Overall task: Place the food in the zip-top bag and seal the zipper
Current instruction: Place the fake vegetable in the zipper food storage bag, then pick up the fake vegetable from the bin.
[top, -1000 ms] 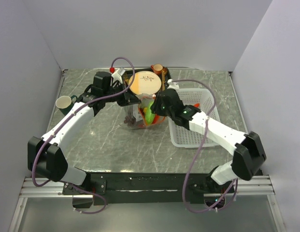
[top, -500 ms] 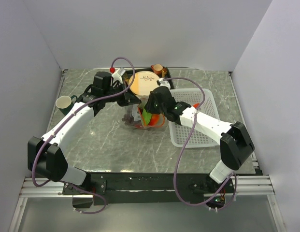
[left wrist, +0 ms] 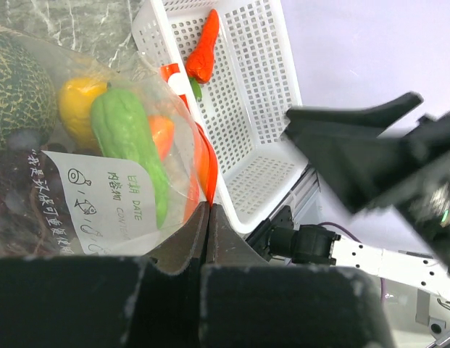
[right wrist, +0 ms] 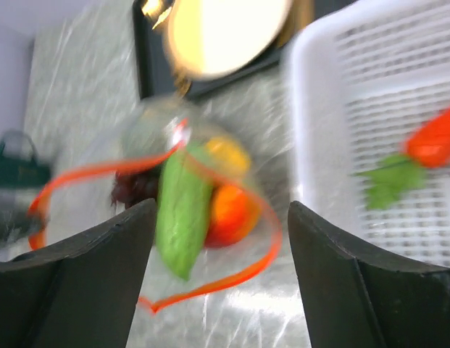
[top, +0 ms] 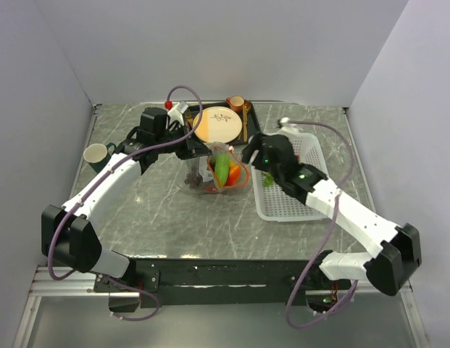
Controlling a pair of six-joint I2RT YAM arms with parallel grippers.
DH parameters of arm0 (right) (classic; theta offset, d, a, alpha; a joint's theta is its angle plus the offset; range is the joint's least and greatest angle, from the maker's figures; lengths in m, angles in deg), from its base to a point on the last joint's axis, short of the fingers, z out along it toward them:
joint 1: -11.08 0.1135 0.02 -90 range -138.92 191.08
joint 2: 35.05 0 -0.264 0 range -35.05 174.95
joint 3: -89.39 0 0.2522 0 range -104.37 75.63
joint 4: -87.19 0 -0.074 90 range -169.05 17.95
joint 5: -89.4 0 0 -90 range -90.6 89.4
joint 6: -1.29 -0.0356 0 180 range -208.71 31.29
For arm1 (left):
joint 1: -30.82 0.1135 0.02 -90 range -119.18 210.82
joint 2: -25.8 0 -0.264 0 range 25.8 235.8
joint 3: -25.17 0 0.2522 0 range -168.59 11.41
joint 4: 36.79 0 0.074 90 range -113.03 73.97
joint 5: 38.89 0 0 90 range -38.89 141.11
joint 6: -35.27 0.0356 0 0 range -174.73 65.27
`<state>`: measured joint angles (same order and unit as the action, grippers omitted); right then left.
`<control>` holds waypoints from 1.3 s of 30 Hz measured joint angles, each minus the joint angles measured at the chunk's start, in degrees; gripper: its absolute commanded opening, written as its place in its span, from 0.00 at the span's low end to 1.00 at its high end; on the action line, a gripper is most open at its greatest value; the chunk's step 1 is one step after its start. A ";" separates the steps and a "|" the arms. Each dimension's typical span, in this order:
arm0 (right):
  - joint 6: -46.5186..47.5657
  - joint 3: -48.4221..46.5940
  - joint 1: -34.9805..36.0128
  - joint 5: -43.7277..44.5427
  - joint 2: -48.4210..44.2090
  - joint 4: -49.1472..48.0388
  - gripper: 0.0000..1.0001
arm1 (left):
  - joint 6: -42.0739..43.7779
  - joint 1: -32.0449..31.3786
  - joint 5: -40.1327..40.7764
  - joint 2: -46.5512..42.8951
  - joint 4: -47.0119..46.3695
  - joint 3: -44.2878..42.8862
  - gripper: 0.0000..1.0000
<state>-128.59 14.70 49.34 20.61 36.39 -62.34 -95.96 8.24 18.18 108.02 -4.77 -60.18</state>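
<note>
— Bag?
— The zip-top bag (top: pixel 210 175) sits right at my left gripper (left wrist: pixel 209 212), whose jaws are pinched tight on the bag's rim by the zipper (right wrist: pixel 101 170). Mouth gapes open. Inside, just past my fingertips: cucumber (left wrist: pixel 130 141), yellow pear (left wrist: pixel 76 105), melon (left wrist: pixel 14 72).
— Right side?
— My right gripper (right wrist: pixel 221 210) is spread wide and holds nothing, with the bag's mouth just ahead of it. A carrot (right wrist: pixel 431 141) lies in the white basket (left wrist: pixel 261 109), off to that gripper's right.
</note>
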 measured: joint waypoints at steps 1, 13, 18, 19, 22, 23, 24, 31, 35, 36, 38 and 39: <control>-1.03 0.31 -1.77 0.02 -0.87 0.63 0.87 | 0.00 0.00 0.00 0.00 0.00 0.00 0.01; -4.94 4.04 -20.24 -6.14 9.22 8.92 0.91 | -0.07 0.00 0.00 0.00 0.00 0.00 0.01; -6.51 2.93 -24.76 -11.17 16.72 8.02 0.91 | -0.02 0.00 0.02 0.00 0.04 0.00 0.01; -6.67 2.93 -25.49 -11.58 17.31 7.74 0.91 | 0.00 0.00 0.02 0.00 0.07 0.00 0.01; -7.21 2.93 -26.53 -13.18 19.26 5.68 0.91 | 0.00 0.00 0.02 0.02 0.04 0.00 0.01; -7.23 2.93 -26.53 -13.57 19.61 4.92 0.90 | -0.02 0.00 0.02 0.02 0.04 0.00 0.01; -7.26 2.91 -26.53 -13.81 19.93 4.31 0.89 | -0.02 0.00 0.02 0.02 0.04 0.00 0.01; -7.48 0.96 -27.02 -14.49 25.49 1.99 0.75 | 0.00 0.00 0.02 0.15 0.15 -0.15 0.01; -7.39 0.76 -27.56 -14.51 27.39 0.70 0.69 | 0.04 0.00 0.07 0.15 0.44 -0.42 0.01; -7.39 0.76 -27.63 -14.53 27.45 0.37 0.68 | 0.04 0.00 0.04 0.15 0.44 -0.42 0.01; -7.26 0.76 -27.71 -14.62 27.45 -0.37 0.60 | 0.04 0.00 0.04 0.15 0.46 -0.42 0.01; -7.17 0.76 -27.76 -14.64 27.52 -0.81 0.57 | 0.04 0.00 0.07 0.15 0.46 -0.42 0.01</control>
<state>-135.76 15.47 21.58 5.97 63.91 -63.15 -95.92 8.24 18.25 108.17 -4.31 -60.60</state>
